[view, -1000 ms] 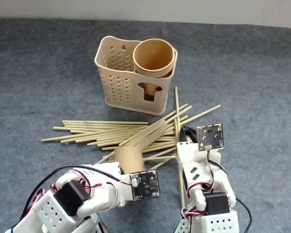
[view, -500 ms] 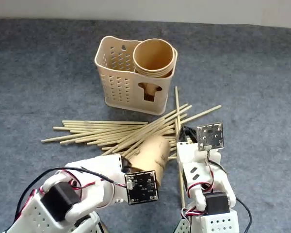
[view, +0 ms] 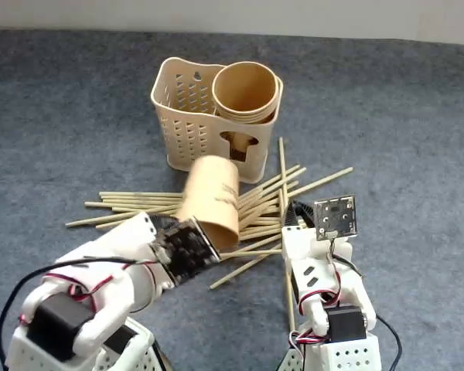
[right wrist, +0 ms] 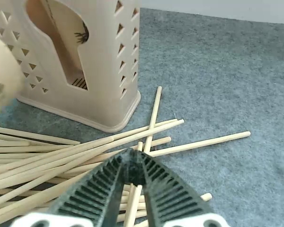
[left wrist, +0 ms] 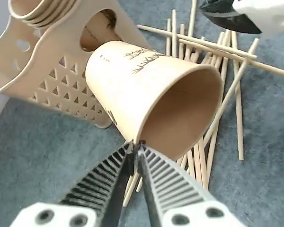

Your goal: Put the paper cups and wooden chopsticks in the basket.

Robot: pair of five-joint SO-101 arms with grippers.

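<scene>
Grey felt-like worktop. Basket stands upright at upper centre of high view, with a stack of paper cups nested in its right-hand compartment. Loose cup at frame centre, tilted, base toward the basket front, mouth toward lower frame. Left pincer clamped on that cup's rim, jaws pinched either side of the wall. Chopsticks fanned on the worktop below the basket, some under the cup. Right pincer lower right of centre, jaws together over the pile. It is possibly nipping one stick, but the view is too tight to confirm.
</scene>
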